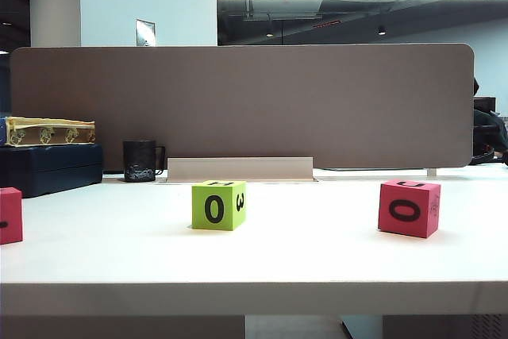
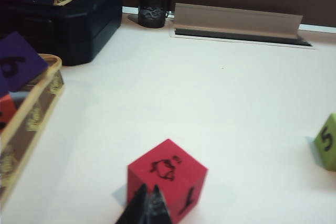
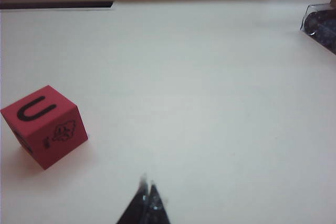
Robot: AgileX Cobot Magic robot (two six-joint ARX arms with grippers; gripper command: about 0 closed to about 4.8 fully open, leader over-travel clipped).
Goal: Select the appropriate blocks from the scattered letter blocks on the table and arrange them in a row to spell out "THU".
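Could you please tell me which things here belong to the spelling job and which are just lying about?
Job:
- green block
- red block with U on top
- red block at the left edge
- table

Lying about:
- black mug
- dark case
- gold-trimmed box

The wide flat table (image 1: 317, 260) is white. One small foam cube (image 1: 218, 205) is lime green with a black 0 and a black 3 on its sides. A pinkish-red foam cube (image 1: 409, 208) has a black 0 in front and a black U on top. Another pinkish-red cube (image 2: 167, 178) shows a little black picture. The round mug (image 1: 140, 160) is black with pale marks. The long box (image 1: 49, 131) has a yellow patterned edge. The left tool (image 2: 148, 208) and right tool (image 3: 148, 205) are black.
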